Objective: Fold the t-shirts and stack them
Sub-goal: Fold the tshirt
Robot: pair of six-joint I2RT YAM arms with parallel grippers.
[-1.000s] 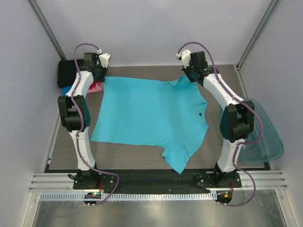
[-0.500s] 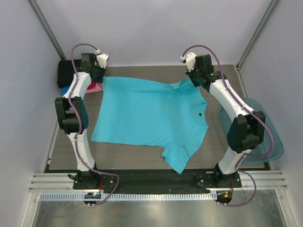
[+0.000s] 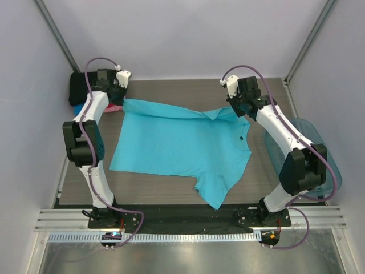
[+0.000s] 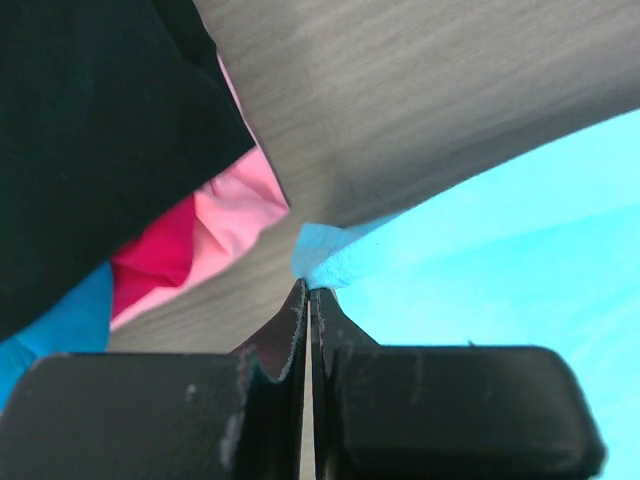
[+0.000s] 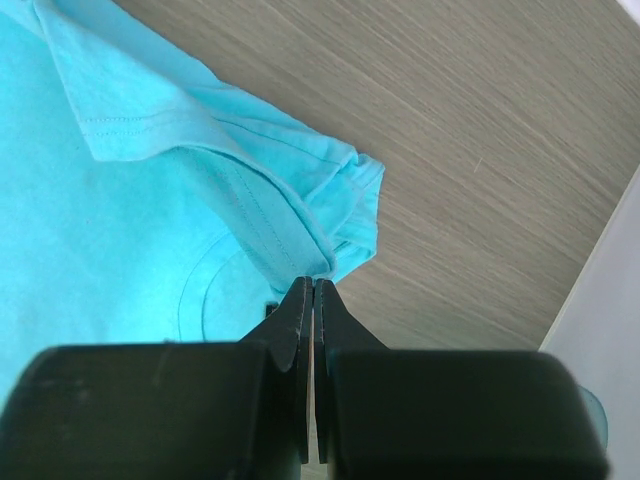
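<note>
A turquoise t-shirt [image 3: 182, 145] lies spread on the wooden table, collar to the right. My left gripper [image 3: 120, 98] is shut on its far left corner [image 4: 325, 258]; the left gripper [image 4: 310, 292] shows its jaws pressed together on the cloth tip. My right gripper [image 3: 237, 108] is shut on the bunched far right sleeve [image 5: 340, 215], where the right gripper [image 5: 313, 287] pinches the folds. Folded t-shirts are stacked at the far left: black [image 4: 100, 130], pink-red [image 4: 205, 235] and blue [image 4: 55, 320]. The top view shows the black one [image 3: 80, 88].
A translucent teal plastic tub [image 3: 322, 160] sits at the table's right edge, behind the right arm. White walls enclose the table on three sides. Bare wood [image 3: 171, 88] lies beyond the shirt's far edge.
Both grippers have drawn back toward the near side, pulling the shirt's far edge with them. The right gripper also shifted slightly right. More bare table shows behind the shirt.
</note>
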